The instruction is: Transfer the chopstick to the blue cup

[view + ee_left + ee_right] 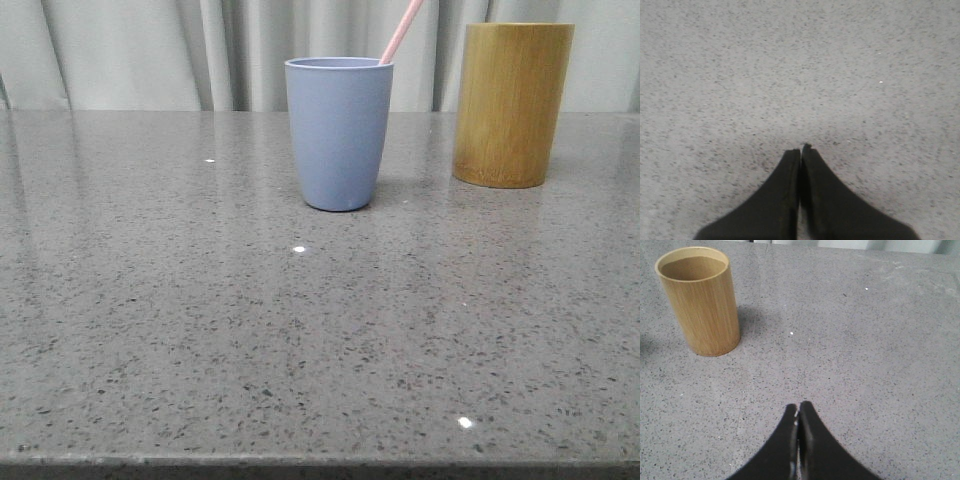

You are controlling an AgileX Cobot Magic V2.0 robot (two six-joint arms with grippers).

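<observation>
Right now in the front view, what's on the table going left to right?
blue cup → chopstick leaning out of the cup over its right rim → bamboo cylinder, standing apart from the cup.

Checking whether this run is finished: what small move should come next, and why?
Probably none beyond keeping both arms parked. The chopstick already leans inside the blue cup, its top past the rim. The left gripper and right gripper are shut, holding nothing, over bare table. The bamboo cup looks empty.
</observation>
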